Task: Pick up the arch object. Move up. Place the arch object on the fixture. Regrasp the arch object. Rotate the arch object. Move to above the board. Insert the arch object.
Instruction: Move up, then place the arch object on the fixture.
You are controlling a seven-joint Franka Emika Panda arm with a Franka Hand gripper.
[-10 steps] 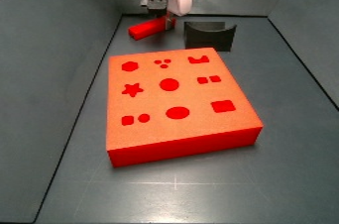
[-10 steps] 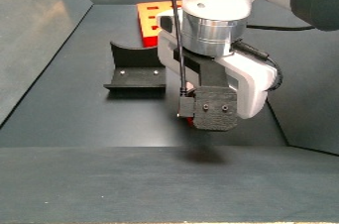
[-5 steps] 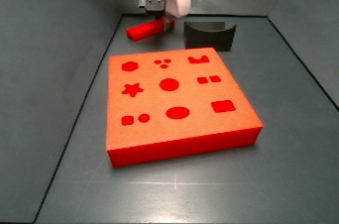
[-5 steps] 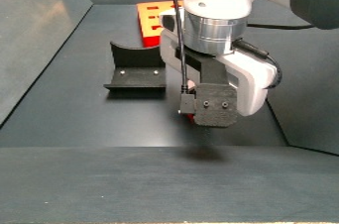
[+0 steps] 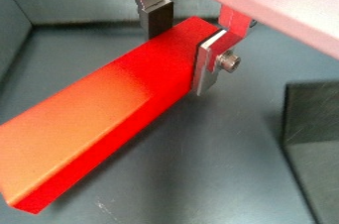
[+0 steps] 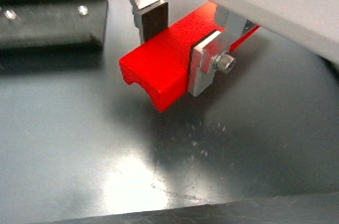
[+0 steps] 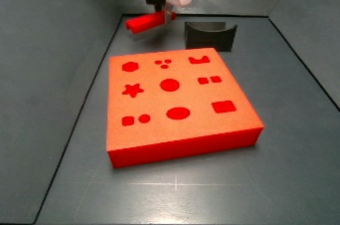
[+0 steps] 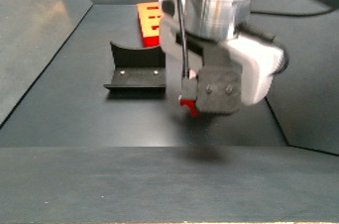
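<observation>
The gripper (image 5: 185,40) pinches the arch (image 5: 113,114) across its width near one end, clear of the floor (image 6: 225,159). The lift should stay vertical, with the bar level. The fixture (image 7: 212,34) stands just beside it; the board (image 7: 180,105) lies nearer the camera, apart.
</observation>
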